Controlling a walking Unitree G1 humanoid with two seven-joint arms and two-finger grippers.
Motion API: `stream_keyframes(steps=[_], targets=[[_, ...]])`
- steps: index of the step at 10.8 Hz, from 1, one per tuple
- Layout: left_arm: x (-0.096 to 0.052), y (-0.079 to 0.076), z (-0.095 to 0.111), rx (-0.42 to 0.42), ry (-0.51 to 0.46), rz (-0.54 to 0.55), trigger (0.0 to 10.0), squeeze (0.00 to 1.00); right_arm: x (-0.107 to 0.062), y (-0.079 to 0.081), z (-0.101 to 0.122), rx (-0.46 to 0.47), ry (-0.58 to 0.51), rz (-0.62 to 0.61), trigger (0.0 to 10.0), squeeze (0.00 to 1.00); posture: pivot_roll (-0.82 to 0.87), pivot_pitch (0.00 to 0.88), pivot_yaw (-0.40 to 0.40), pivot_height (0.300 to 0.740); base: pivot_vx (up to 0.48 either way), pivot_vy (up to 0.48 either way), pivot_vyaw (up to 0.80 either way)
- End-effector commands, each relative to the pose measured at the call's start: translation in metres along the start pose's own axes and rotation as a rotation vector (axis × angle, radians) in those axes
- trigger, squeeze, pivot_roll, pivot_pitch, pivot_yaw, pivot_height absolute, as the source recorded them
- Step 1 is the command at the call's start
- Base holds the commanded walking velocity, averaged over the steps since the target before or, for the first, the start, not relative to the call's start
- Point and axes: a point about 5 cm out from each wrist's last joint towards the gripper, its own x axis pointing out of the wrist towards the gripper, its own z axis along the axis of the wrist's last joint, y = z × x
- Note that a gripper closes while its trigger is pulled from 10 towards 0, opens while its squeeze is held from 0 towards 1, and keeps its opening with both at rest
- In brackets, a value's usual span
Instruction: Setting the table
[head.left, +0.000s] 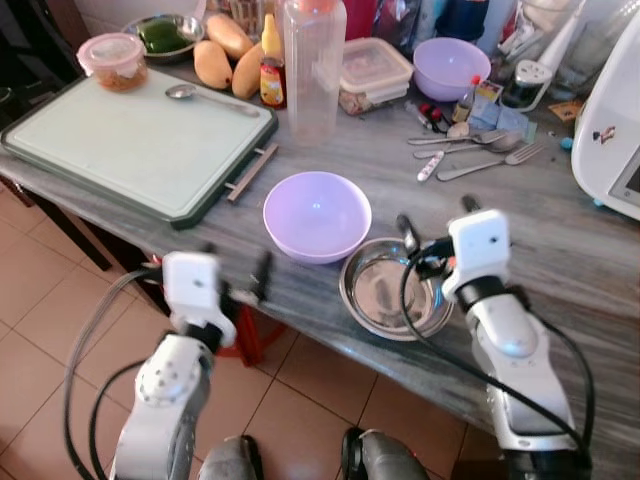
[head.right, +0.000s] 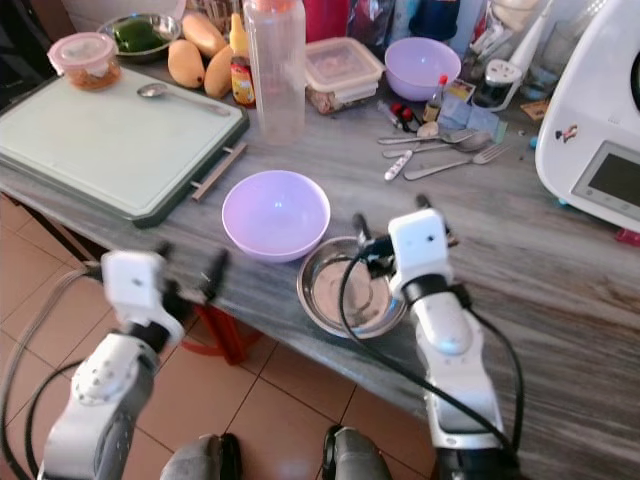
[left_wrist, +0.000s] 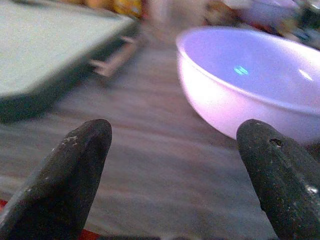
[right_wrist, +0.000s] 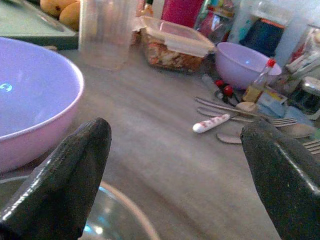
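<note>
Both grippers spread, holding nothing: right gripper over steel bowl, left gripper nr lilac bowl, prob. next pick.

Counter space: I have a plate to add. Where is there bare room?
Bare counter lies right of the steel bowl, below the cutlery. The cutting board is mostly free, bar a spoon. The back edge is crowded with containers.
</note>
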Motion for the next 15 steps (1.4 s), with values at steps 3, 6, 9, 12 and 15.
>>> stream_keyframes(steps=[3, 6, 9, 12, 15], targets=[[-0.004, -0.010, -0.001, -0.006, 0.028, -0.080, 10.0, 0.00, -0.005, 0.001, 0.002, 0.002, 0.015, -0.004, 10.0, 0.75, -0.02, 0.169, -0.014, 0.740, 0.000, 0.000, 0.00], [0.004, -0.013, -0.005, -0.013, 0.041, -0.087, 10.0, 0.00, -0.006, 0.003, 0.006, 0.026, 0.000, -0.002, 10.0, 0.75, -0.04, 0.173, -0.017, 0.740, 0.000, 0.000, 0.00], [0.020, -0.020, -0.010, -0.028, 0.042, -0.114, 10.0, 0.00, -0.013, -0.003, 0.010, 0.032, -0.011, -0.030, 10.0, 0.74, -0.08, 0.174, -0.014, 0.740, 0.000, 0.000, 0.00], [0.038, -0.028, -0.009, -0.035, 0.017, -0.130, 10.0, 0.00, -0.018, -0.002, 0.005, 0.052, 0.030, -0.021, 10.0, 0.73, -0.11, 0.171, -0.009, 0.740, 0.000, 0.000, 0.00], [0.028, -0.001, -0.009, 0.016, 0.006, -0.003, 10.0, 0.00, -0.016, 0.010, 0.005, 0.120, 0.039, 0.116, 10.0, 0.71, -0.09, 0.168, -0.008, 0.740, 0.000, 0.000, 0.00]])
